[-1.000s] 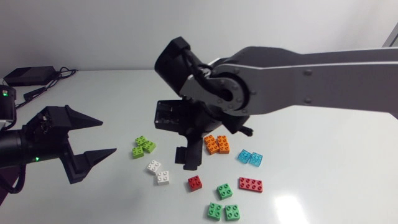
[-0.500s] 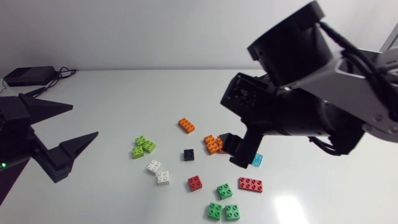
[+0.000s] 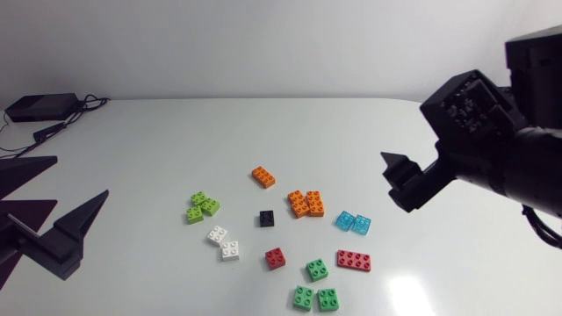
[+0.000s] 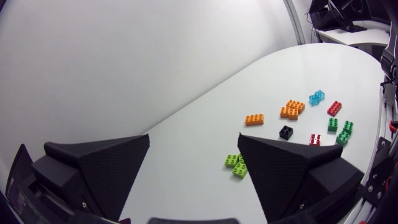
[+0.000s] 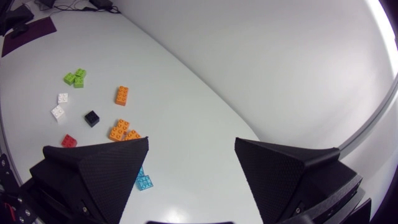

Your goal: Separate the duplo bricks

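The left pincer (image 4: pixel 194 140) gapes wide and empty over the white bench (image 4: pixel 199 177). The lime-green bricks (image 4: pixel 235 163) lie just off one finger's tip, and the rest of the scattered duplo bricks (image 4: pixel 285 131) lie farther ahead. The right pincer (image 5: pixel 192 142), equally spread and holding nothing, hangs with an orange pair (image 5: pixel 122 132) and blue bricks (image 5: pixel 144 180) beside one finger, the others well beyond.
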